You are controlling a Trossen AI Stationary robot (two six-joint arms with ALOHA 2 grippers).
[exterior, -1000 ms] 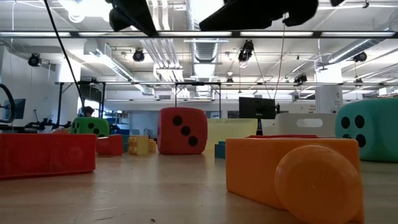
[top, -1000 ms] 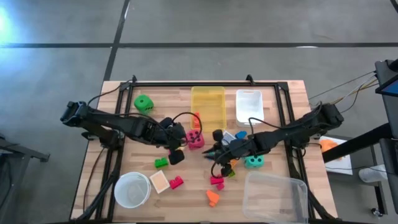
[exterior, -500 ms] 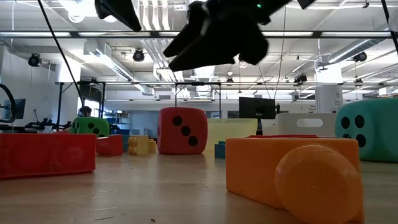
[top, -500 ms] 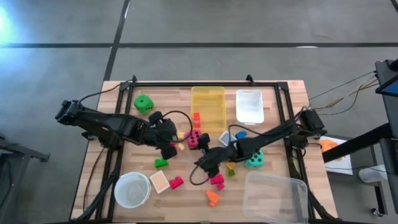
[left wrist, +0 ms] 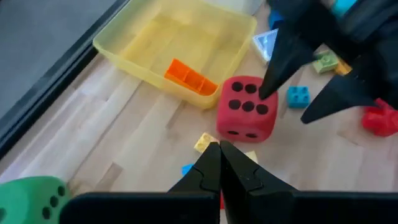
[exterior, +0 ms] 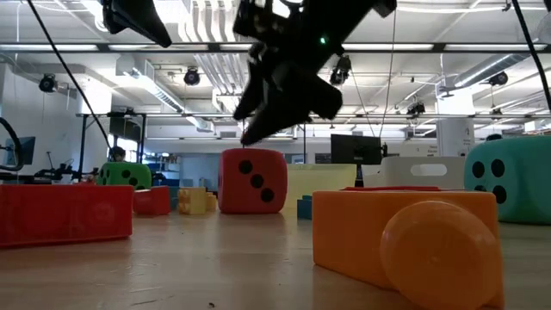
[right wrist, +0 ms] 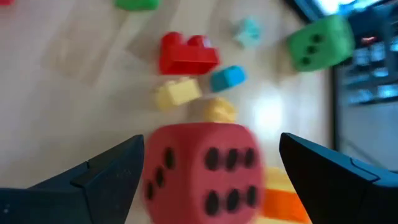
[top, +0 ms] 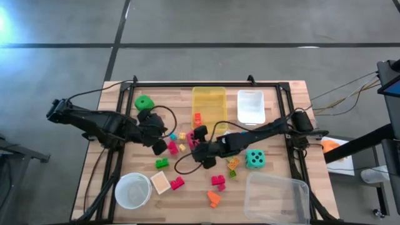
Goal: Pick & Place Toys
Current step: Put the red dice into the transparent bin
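Approach step: right gripper (right wrist: pixel 205 180), fingers spread wide, nears the red die (right wrist: pixel 202 165) mid-table beside the yellow bin (left wrist: pixel 177 46). Next: lower, close squarely on its sides. Left gripper (left wrist: pixel 219 163) shut, empty, nearby.

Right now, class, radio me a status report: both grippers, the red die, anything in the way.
Right gripper open, fingers still above the red die, no grip yet. Left gripper shut, empty, up and away from the die. Small yellow blocks crowd it.
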